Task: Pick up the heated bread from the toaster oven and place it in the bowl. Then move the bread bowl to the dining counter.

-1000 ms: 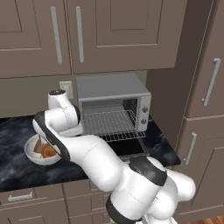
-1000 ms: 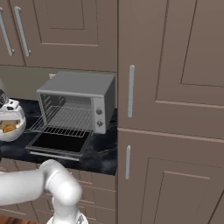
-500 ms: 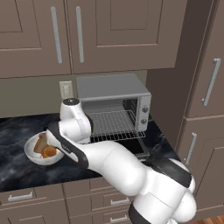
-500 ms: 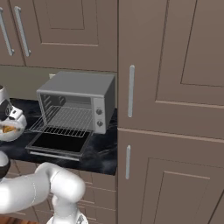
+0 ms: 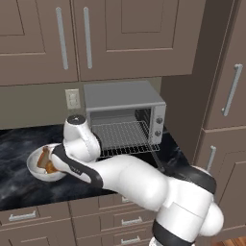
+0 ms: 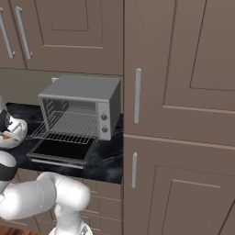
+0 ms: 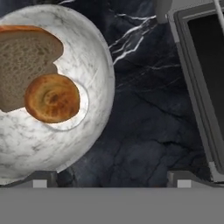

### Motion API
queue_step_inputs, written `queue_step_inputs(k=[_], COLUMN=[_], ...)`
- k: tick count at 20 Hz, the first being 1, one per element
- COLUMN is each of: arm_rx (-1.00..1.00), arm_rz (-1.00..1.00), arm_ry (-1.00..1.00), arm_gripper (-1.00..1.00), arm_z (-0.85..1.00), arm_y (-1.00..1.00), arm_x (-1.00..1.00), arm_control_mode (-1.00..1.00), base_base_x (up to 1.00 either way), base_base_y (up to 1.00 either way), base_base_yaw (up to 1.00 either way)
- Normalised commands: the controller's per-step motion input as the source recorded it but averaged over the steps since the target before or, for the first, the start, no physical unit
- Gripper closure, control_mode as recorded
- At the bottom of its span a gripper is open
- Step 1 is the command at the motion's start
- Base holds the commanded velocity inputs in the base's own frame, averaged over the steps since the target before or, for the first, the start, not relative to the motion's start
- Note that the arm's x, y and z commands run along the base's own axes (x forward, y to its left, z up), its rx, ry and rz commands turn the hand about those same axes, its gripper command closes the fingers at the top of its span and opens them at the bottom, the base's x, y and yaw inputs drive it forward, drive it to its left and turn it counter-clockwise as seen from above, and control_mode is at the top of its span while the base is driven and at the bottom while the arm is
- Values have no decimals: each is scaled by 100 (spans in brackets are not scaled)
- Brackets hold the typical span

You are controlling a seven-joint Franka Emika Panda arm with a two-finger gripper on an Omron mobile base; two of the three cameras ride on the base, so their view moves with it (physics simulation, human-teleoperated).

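My claw: my two small dark fingertips (image 7: pixel 39 178) stand spread wide at the bottom of my hand view, with nothing between them; my claw (image 7: pixel 111 179) hangs over the black worktop, one tip above the bowl's near rim, the other above bare marble beside the oven door.
Bun: the small round golden-orange bun (image 7: pixel 52 98) lies in the bowl, near its middle, touching the slice of bread.
Slice: a darker brown slice of bread (image 7: pixel 24 61) leans in the same bowl, just behind the bun in my hand view, partly covered by it.
Bowl: the round, shallow, white-grey speckled bowl (image 7: pixel 87 52) sits on the black marble-look worktop with white veins (image 7: pixel 144 118); from the left base view the bowl (image 5: pixel 36 168) rests left of the oven, with my white arm (image 5: pixel 125 178) reaching over to it.
Oven: the boxy silver-grey toaster oven (image 5: pixel 126 98) stands on the worktop under the brown wall cabinets (image 5: pixel 120 38), its dark-glass door (image 6: pixel 62 151) dropped flat and its wire rack (image 6: pixel 69 126) bare; two knobs (image 6: pixel 104 124) sit on its right face.
Door edge: the grey frame of the lowered door (image 7: pixel 192 87) runs along the right of my hand view, apart from the bowl, with a strip of worktop between them.
Surroundings: a tall brown cupboard with long silver handles (image 6: pixel 137 95) stands right of the oven.
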Motion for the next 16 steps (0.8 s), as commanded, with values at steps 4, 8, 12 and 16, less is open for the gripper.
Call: queue_step_inputs(k=[4, 8, 12, 16], arm_rx=[0, 0, 0, 0], arm_rz=[-8, -6, -5, -5], arm_ry=[0, 0, 0, 0], arm_gripper=[-100, -100, -100, -100], arm_z=[-12, -19, -21, -21], arm_y=[19, 10, 9, 7], arm_x=[0, 0, 3, 9], arm_control_mode=[-100, -100, -100, -100], base_base_x=[0, 0, 0, 0], base_base_y=[0, 0, 0, 0], base_base_yaw=[0, 0, 0, 0])
